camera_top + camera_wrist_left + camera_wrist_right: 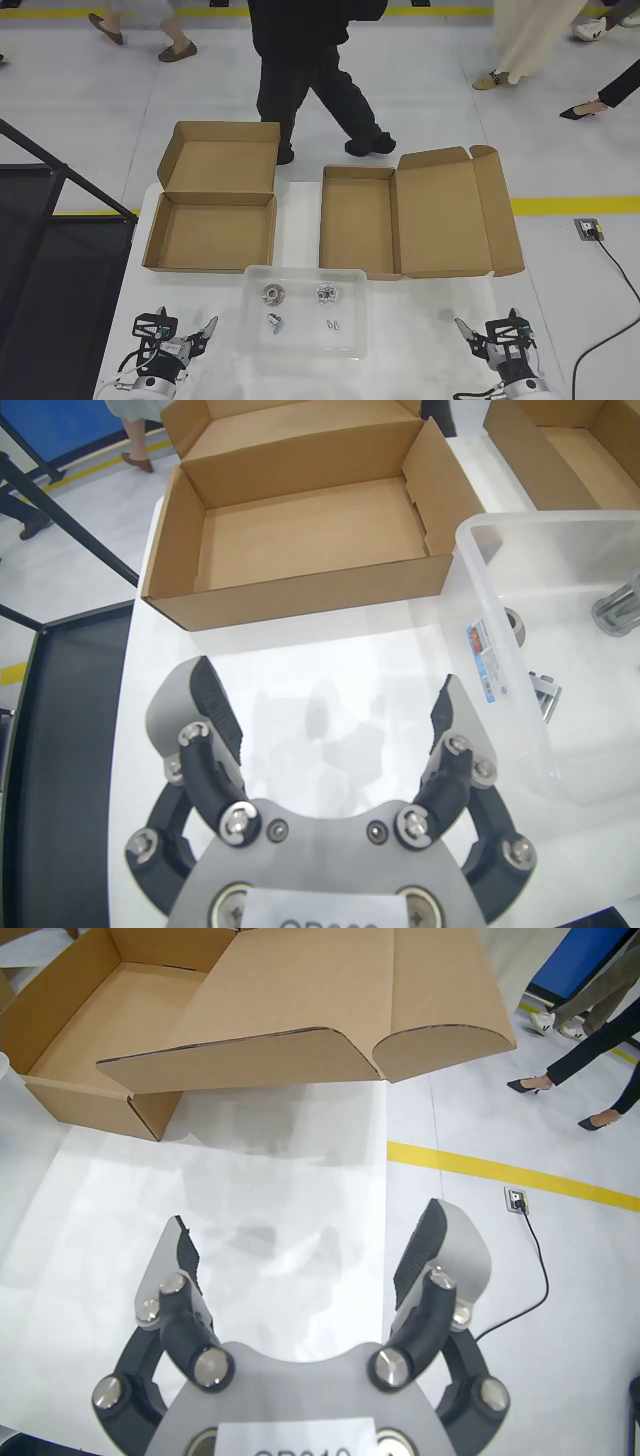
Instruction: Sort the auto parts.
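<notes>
Clearly your left end effector [325, 672], released & empty, sat just beside the bin [500, 610] w/ parts [272, 293] to its right; right end effector [307, 1223], also released, was farther.

Nothing here is coming out readable. A small sticker [487, 662] is sitting on the wall of the clear bin [481, 592], with print too fine to make out. A white tag [325, 910] on the left gripper [325, 695] and a second white tag [297, 1438] on the right gripper [307, 1228] are showing dark characters, cut off at the edge.
</notes>
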Robot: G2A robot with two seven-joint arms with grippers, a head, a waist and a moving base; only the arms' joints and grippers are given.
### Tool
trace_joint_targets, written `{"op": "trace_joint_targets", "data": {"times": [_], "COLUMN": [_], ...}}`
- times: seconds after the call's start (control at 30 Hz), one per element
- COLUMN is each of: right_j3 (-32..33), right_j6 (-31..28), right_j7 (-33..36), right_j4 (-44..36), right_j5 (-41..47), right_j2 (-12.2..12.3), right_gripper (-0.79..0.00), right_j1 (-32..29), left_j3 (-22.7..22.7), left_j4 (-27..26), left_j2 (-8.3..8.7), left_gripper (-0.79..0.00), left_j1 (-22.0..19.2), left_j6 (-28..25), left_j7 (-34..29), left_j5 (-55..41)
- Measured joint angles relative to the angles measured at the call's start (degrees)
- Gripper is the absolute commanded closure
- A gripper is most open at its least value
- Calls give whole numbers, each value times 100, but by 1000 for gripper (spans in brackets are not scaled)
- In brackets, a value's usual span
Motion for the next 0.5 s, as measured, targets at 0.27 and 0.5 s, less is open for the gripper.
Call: {"op": "trace_joint_targets", "data": {"times": [0.27, 0.5], "right_j3": [53, 171], "right_j6": [-293, -729], "right_j7": [-301, -223], "right_j4": [-290, -1075], "right_j5": [-164, -468], "right_j2": [12, 42], "right_gripper": [-785, -785], "right_j1": [-15, -15], "left_j3": [-28, -224], "left_j4": [6, -46], "left_j2": [-12, -39], "left_gripper": [-785, -785], "left_j1": [4, 126], "left_j6": [15, 59], "left_j7": [94, 537], "left_j5": [-81, -329]}}
